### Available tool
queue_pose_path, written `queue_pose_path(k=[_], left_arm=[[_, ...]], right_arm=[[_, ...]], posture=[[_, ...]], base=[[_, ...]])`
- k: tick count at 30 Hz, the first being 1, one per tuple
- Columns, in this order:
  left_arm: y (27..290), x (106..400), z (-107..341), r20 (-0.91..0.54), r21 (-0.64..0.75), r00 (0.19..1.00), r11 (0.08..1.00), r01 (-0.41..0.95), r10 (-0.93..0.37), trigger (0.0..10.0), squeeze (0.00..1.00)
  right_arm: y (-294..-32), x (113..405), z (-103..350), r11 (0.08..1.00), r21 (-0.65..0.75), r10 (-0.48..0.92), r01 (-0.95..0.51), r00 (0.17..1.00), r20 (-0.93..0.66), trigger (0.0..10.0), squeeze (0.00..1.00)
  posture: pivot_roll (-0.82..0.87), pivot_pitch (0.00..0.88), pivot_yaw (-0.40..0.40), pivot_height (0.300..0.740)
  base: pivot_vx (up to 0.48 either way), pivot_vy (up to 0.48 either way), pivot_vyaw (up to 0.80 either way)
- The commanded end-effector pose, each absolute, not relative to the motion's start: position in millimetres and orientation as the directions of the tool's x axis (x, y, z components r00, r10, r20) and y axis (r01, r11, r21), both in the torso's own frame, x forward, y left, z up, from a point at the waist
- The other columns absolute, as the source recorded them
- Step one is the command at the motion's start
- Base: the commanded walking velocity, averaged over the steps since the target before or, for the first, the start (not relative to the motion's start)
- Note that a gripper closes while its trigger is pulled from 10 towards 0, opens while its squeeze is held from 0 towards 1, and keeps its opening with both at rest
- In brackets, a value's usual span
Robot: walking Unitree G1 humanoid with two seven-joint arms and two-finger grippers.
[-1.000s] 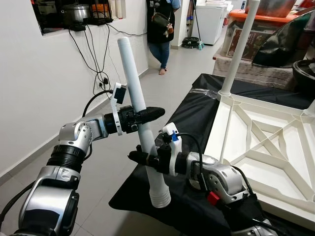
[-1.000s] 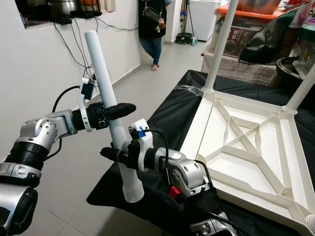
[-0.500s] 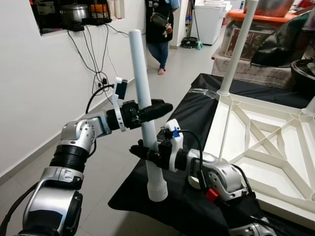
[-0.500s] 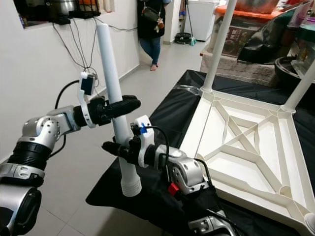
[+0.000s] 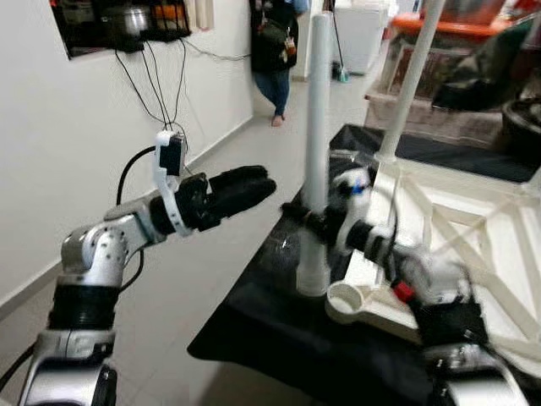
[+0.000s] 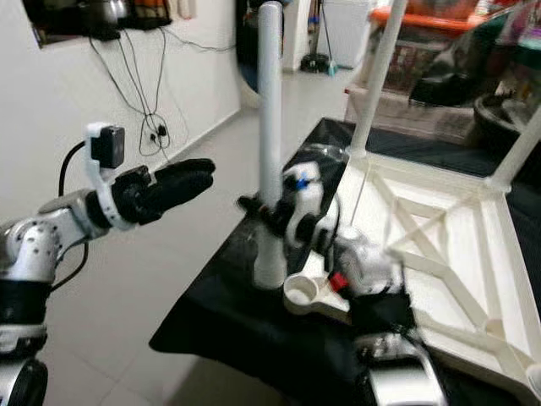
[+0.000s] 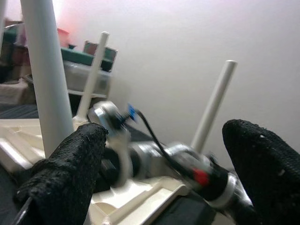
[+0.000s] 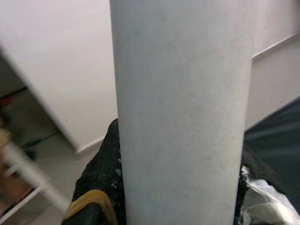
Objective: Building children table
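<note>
The white tabletop frame (image 5: pixel 461 245) lies upside down on a black cloth (image 5: pixel 279 338). Two white legs (image 5: pixel 407 85) stand in its far corners. My right gripper (image 5: pixel 309 222) is shut on another white leg (image 5: pixel 317 127) and holds it upright. The leg's ribbed lower end hangs just left of the open round corner socket (image 5: pixel 347 300). In the right wrist view the leg (image 8: pixel 183 112) sits between the black fingers (image 8: pixel 101 180). My left gripper (image 5: pixel 243 188) is open, off to the left of the leg and apart from it, with nothing between its fingers (image 7: pixel 70 183).
A person (image 5: pixel 275 51) stands at the back of the room by the wall. Cables (image 5: pixel 156 93) hang down the white wall on the left. Boxes and covered items (image 5: pixel 473 76) stand behind the table. Bare tiled floor (image 5: pixel 177 313) lies left of the cloth.
My left gripper has let go of the leg and pulled back to the left. The right gripper has swung the leg upright and carried it right, up to the near corner socket.
</note>
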State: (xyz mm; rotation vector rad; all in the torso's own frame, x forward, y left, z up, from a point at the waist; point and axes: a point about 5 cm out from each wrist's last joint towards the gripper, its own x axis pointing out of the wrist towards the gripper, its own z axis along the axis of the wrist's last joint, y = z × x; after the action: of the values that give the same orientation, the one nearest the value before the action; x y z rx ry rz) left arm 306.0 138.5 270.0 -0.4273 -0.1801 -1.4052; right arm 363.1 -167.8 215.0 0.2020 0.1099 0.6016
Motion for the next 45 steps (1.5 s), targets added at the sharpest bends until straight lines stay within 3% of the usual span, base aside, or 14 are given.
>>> queue_pose_path(k=[1, 4, 8, 9, 13, 15, 17, 19, 25, 29, 38, 45], left_arm=[[142, 298, 272, 0.378, -0.166, 0.186, 0.131, 0.977, -0.907, 10.0, 0.00], [143, 294, 260, 0.353, -0.170, 0.272, 0.224, 0.960, -0.895, 10.0, 0.00], [144, 297, 236, 0.253, -0.165, 0.403, 0.371, 0.914, -0.879, 10.0, 0.00], [144, 297, 236, 0.253, -0.165, 0.403, 0.371, 0.914, -0.879, 10.0, 0.00], [150, 304, 209, 0.104, -0.116, 0.588, 0.578, 0.808, -0.802, 10.0, 0.00], [150, 304, 209, 0.104, -0.116, 0.588, 0.578, 0.808, -0.802, 10.0, 0.00], [161, 311, 189, -0.044, 0.010, 0.706, 0.707, 0.707, -0.707, 10.0, 0.00], [169, 314, 178, -0.115, 0.120, 0.764, 0.755, 0.645, -0.634, 10.0, 0.00], [169, 315, 175, -0.100, 0.148, 0.779, 0.765, 0.626, -0.618, 10.0, 0.00], [161, 315, 177, -0.087, 0.131, 0.743, 0.732, 0.669, -0.663, 10.0, 0.00], [144, 309, 167, -0.149, 0.144, 0.579, 0.562, 0.815, -0.802, 10.0, 0.00], [147, 321, 172, -0.133, 0.168, 0.612, 0.591, 0.789, -0.780, 10.0, 0.00]], right_arm=[[-180, 369, 230, 0.831, 0.224, 0.518, -0.509, 0.855, 0.021, 0.0, 0.00], [-198, 373, 241, 0.876, 0.235, 0.416, -0.421, 0.906, 0.072, 0.0, 0.00], [-201, 373, 253, 0.885, 0.272, 0.347, -0.377, 0.926, 0.151, 0.0, 0.00], [-201, 373, 253, 0.885, 0.272, 0.347, -0.377, 0.926, 0.151, 0.0, 0.00], [-190, 367, 264, 0.871, 0.289, 0.335, -0.397, 0.911, 0.242, 0.0, 0.00], [-190, 367, 264, 0.871, 0.289, 0.335, -0.397, 0.911, 0.242, 0.0, 0.00], [-182, 362, 269, 0.880, 0.282, 0.303, -0.382, 0.909, 0.286, 0.0, 0.00], [-174, 357, 273, 0.892, 0.264, 0.274, -0.368, 0.902, 0.334, 0.0, 0.00], [-132, 334, 275, 0.850, 0.183, 0.387, -0.494, 0.822, 0.418, 0.0, 0.00], [-105, 321, 267, 0.806, 0.141, 0.477, -0.575, 0.771, 0.421, 0.0, 0.00], [-74, 322, 258, 0.758, 0.133, 0.548, -0.638, 0.735, 0.399, 0.0, 0.00], [-61, 312, 264, 0.701, 0.111, 0.608, -0.704, 0.672, 0.423, 0.0, 0.00]], posture=[[0.04, 0.000, -0.047, 0.740], [0.04, 0.000, -0.047, 0.740], [0.05, 0.000, -0.046, 0.740], [0.05, 0.000, -0.046, 0.740], [0.06, 0.000, -0.050, 0.740], [0.06, 0.000, -0.050, 0.740], [0.07, 0.000, -0.049, 0.740], [0.06, 0.000, -0.046, 0.740], [0.06, 0.000, -0.037, 0.740], [0.05, 0.000, -0.034, 0.740], [0.06, 0.000, -0.042, 0.740], [0.06, 0.000, -0.041, 0.740]], base=[[0.000, 0.000, 0.00], [0.000, 0.000, 0.00], [0.000, 0.000, 0.00], [0.000, 0.000, 0.00], [0.000, 0.000, 0.00], [0.000, 0.000, 0.00], [0.000, 0.000, 0.00], [0.000, 0.000, 0.00], [0.000, 0.000, 0.00], [0.000, 0.000, 0.00], [0.000, 0.000, 0.00], [0.000, 0.000, 0.00]])
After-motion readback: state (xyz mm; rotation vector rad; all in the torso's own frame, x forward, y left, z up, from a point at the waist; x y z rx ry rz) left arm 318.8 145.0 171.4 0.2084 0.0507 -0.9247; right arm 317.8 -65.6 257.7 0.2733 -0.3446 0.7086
